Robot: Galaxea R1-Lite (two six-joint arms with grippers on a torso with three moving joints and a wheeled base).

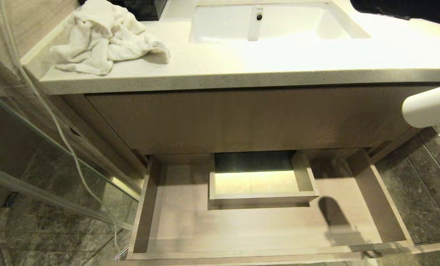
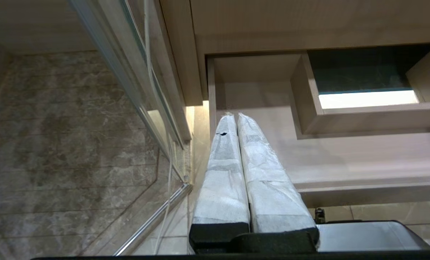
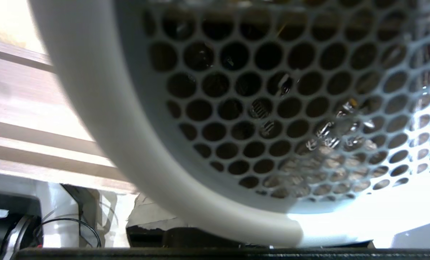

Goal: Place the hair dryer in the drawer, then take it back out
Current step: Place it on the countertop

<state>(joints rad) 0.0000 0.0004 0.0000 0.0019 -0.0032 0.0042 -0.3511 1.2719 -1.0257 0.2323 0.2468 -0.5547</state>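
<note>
Beside the vanity's right end, the hair dryer [image 1: 428, 108] hung above the open, still-empty drawer [image 1: 389, 207], its grille filling the right gripper's camera; the claw was about a third open. A good placement meant lowering it clear of the boxed cut-out [image 1: 262, 197].

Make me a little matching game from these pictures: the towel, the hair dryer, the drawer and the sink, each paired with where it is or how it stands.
Things:
1. towel
2. hair dryer
3. drawer
4. sink

States:
A. pulled open, nothing lying in it
B. crumpled on the countertop's left end
C. set into the countertop
D. at the right edge, beside the cabinet, above the floor

Pairs: 1-B, 2-D, 3-A, 4-C
</note>
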